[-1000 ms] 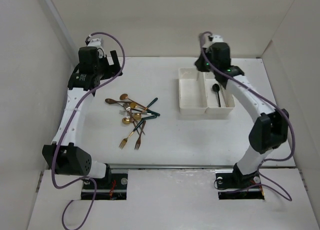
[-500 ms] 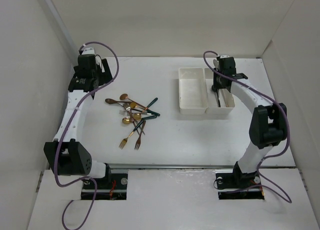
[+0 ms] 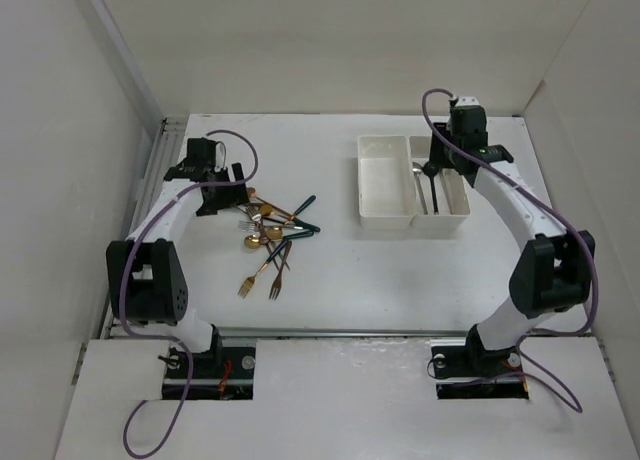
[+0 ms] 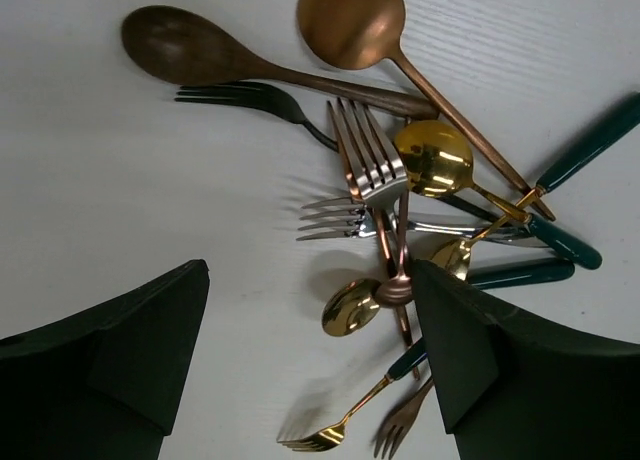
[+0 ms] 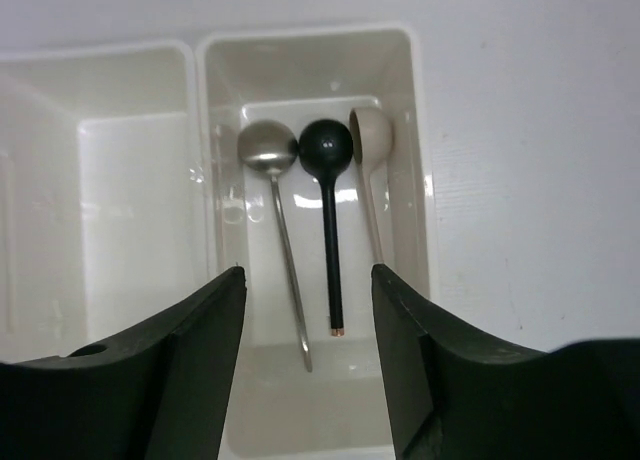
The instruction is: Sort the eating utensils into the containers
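**Containers** (image 3: 385, 185): 2 white bins sharing 1 dividing wall, set on the counter (image 3: 340, 280) close to its far edge.

**Right gripper** (image 5: 307, 280): released, jaws apart, grasping nothing. It hangs directly above the containers' right bin (image 5: 418, 180).

**Contents of that bin:** 3 spoons lie lengthwise, bowls toward the far wall.
- The silver spoon (image 5: 266, 145) is nearest the dividing wall, with a gap beside it.
- The black spoon (image 5: 326, 145) is in the middle.
- The cream spoon (image 5: 372, 132) is just beside the outer wall.
- The handles do not cross, though the silver handle slants slightly toward the black one.

**Pile of utensils** (image 3: 270, 230): on the counter, well apart from the containers, on their left.
- Forks and spoons overlap and cross.
- The green handles point toward the containers.
- 2 forks (image 3: 262, 275) fan out at the pile's near end, partly free of the tangle.

**Left gripper** (image 4: 310, 270): released, jaws wide, grasping nothing. It sits over the end of the pile farthest from the containers, with nothing between its fingers.
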Robot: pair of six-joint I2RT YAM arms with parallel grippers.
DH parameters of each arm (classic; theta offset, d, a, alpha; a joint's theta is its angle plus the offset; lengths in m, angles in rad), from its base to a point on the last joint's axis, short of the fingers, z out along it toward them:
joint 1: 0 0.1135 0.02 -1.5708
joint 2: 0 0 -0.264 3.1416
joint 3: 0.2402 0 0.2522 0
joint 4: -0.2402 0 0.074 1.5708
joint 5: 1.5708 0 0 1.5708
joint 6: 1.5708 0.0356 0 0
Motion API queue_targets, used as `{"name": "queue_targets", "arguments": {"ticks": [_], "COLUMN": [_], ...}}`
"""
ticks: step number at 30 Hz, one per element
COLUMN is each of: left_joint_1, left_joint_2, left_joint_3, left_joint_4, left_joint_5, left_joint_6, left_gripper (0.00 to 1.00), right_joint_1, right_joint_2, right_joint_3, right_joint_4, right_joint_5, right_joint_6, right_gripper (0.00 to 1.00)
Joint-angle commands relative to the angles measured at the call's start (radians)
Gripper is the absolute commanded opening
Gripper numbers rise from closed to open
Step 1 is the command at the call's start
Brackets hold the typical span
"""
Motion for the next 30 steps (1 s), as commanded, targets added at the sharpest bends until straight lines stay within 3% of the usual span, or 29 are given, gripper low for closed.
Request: {"name": "queue_targets", "arguments": {"ticks": [1, 11, 17, 24, 30], "left_joint_1": [-0.031, -0.149, -0.16, -0.206, -0.206], "left_joint_2": [0.081, 0.383, 0.467, 0.49, 0.613], "left_joint_3": [0.093, 0.359, 0.405, 0.394, 0.481], "left_joint_4": [-0.003, -0.032, -0.041, -0.04, -0.061], "left_joint_5": [0.082, 0.01, -0.001, -0.043, -0.129], "left_joint_6": [-0.036, -0.101, -0.111, -0.12, -0.13], "left_gripper": [0.8, 0.76, 0.66, 0.66, 0.65], "right_joint_1": [0.036, 0.089, 0.089, 0.089, 0.089], "right_joint_2": [-0.114, -0.332, -0.403, -0.466, -0.484], "right_joint_3": [0.016, -0.142, -0.161, -0.182, -0.182], "right_joint_4": [0.003, -0.007, -0.063, -0.063, -0.063], "right_joint_5": [0.009, 0.064, 0.129, 0.159, 0.169], "right_joint_6": [0.059, 0.185, 0.165, 0.145, 0.125], "right_gripper": [0.59, 0.59, 0.6, 0.61, 0.62]}}
